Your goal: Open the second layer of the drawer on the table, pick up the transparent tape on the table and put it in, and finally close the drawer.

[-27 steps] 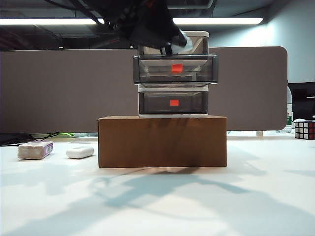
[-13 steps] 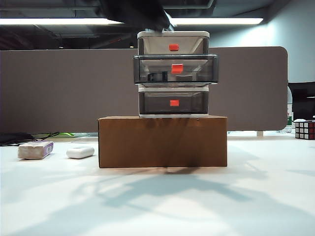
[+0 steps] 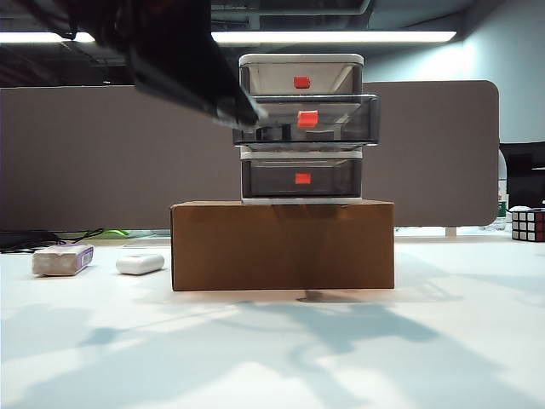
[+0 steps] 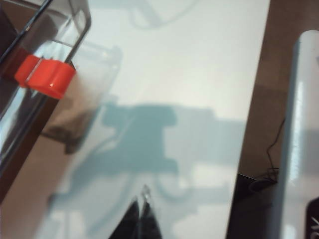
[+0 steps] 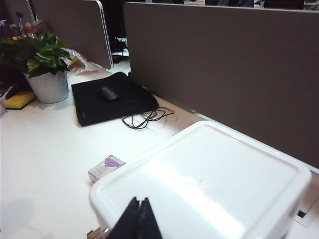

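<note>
The drawer (image 3: 301, 175) stands on a brown cardboard box (image 3: 282, 245). Its middle tier (image 3: 345, 122) is pulled out toward the camera, red tab (image 3: 307, 118) in front. A small dim shape, the transparent tape (image 3: 272, 133), shows through its smoky front. My left gripper (image 3: 249, 115), blurred, hangs at that tier's front left corner. In the left wrist view the left gripper (image 4: 142, 204) is nearly shut, with the tab (image 4: 45, 77) off to one side above the table (image 4: 199, 64). My right gripper (image 5: 141, 201) is shut and empty over the drawer's white top (image 5: 214, 189); it does not show in the exterior view.
A grey-purple block (image 3: 61, 259) and a white oblong case (image 3: 139, 263) lie on the table left of the box. A Rubik's cube (image 3: 527, 225) sits at the far right. A grey partition (image 3: 111, 153) runs behind. A potted plant (image 5: 42, 64) and mouse pad (image 5: 112, 102) are on the neighbouring desk.
My left gripper, which held a whitish thing over the open tier, has let go, nearly shut, and swung left and down to the tier's front corner. A dim shape now lies inside.
</note>
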